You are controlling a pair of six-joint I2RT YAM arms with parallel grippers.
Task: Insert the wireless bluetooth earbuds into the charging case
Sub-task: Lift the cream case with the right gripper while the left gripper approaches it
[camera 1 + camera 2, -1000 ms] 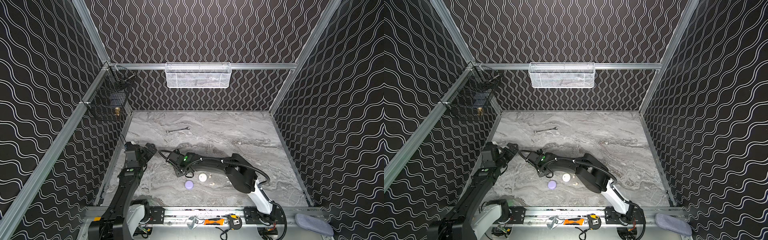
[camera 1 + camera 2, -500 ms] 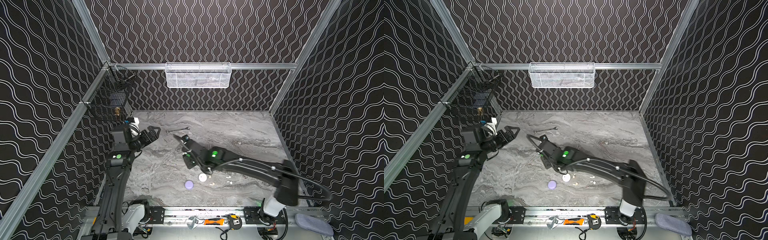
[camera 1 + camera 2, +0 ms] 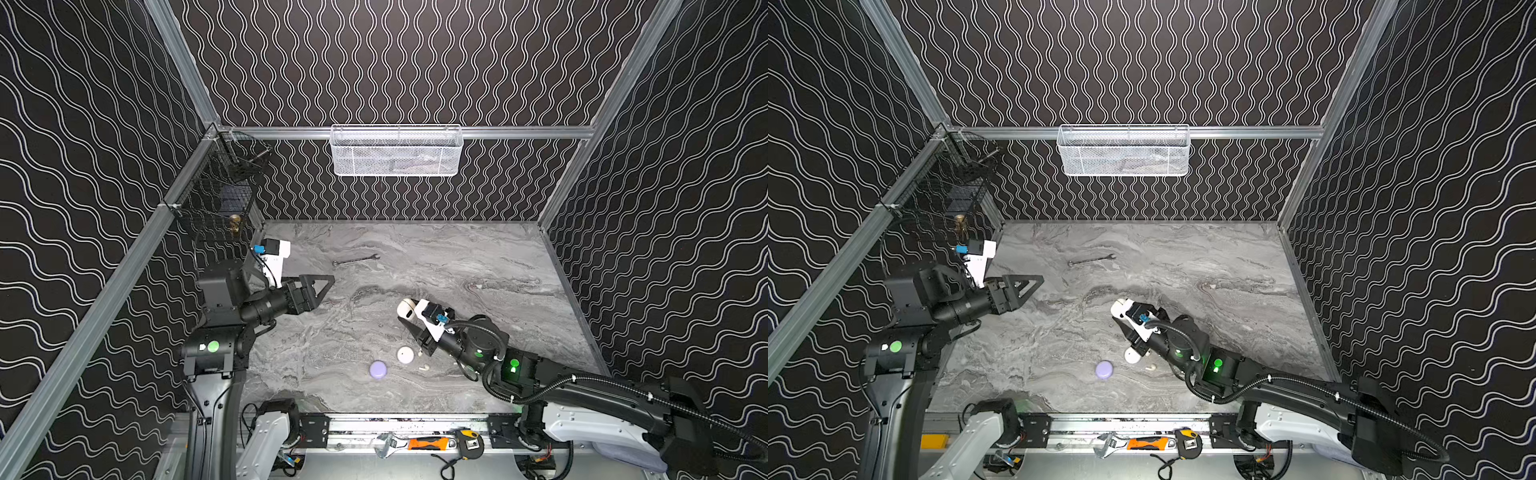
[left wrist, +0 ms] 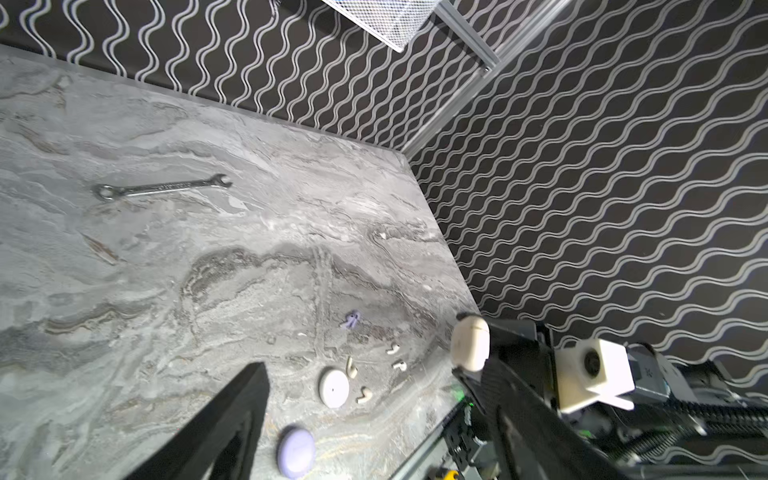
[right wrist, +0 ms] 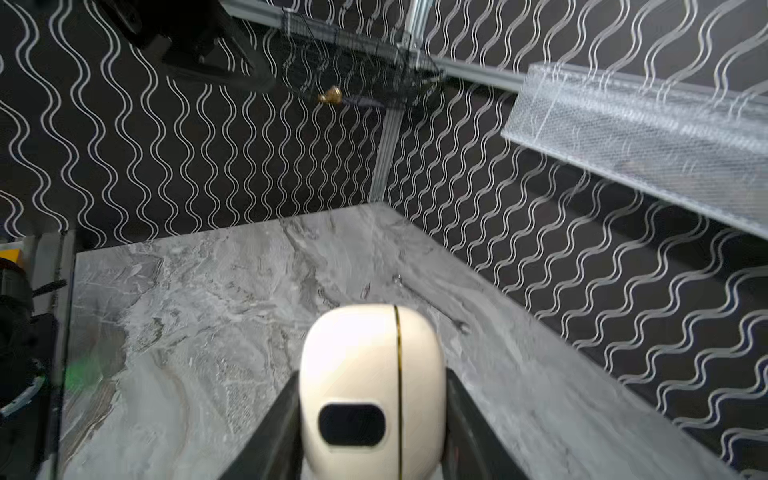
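Right wrist view: right gripper (image 5: 372, 380) clamps the cream case (image 5: 370, 353); earbuds (image 4: 351, 368) lie on the table (image 4: 208, 270) nearby.

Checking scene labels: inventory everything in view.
table: 1, grey marble, cell floor
cream case: 1, cream, held above table
white case: 1, white, table front
lavender case: 1, lavender, near white case
earbuds: about 6, lavender, cream, white, loose by white case
wrench: 1, silver, table toward back
mesh basket: 1, white, back wall
wire basket: 1, black, left wall
front-rail tools: 3, mixed, front rail
left gripper: 1, black, open, empty, above table left
right gripper: 1, black, shut on cream case
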